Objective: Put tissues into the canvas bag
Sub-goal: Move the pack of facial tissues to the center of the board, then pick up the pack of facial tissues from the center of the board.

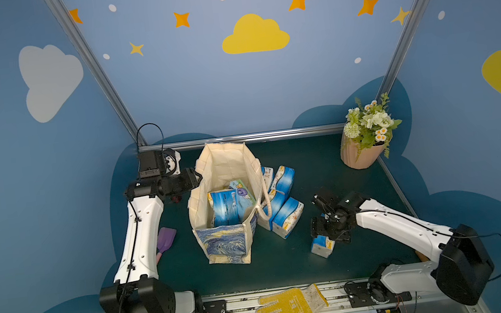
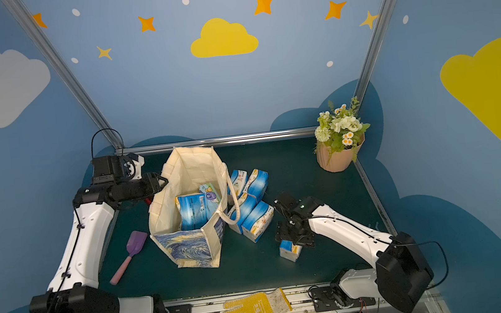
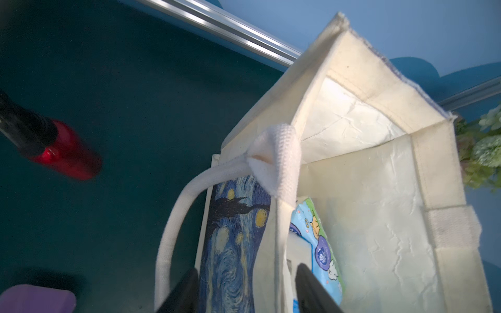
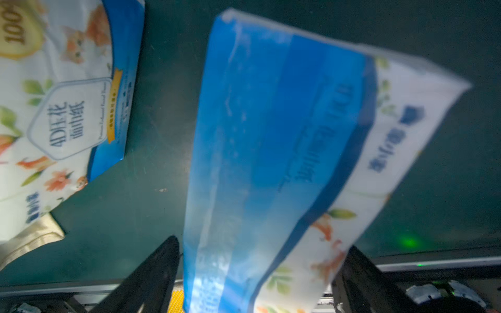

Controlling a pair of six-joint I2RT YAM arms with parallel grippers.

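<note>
A yellow glove [image 1: 290,308] lies on the front rail. Behind it, the right pincer [image 4: 263,244] has its jaws wide on both sides of a tipped tissue pack [image 4: 271,122], low by the counter [image 1: 308,163] and apart from the canvas bag [image 1: 221,164]. I cannot tell if the jaws squeeze it. The pack is soft and fat, so I think it could slip out, or bump the bag's rim and fall outside. The left pincer [image 3: 246,268] is open around the bag's rim, and if it does not take hold, the floppy bag could sag shut or tip over.
</note>
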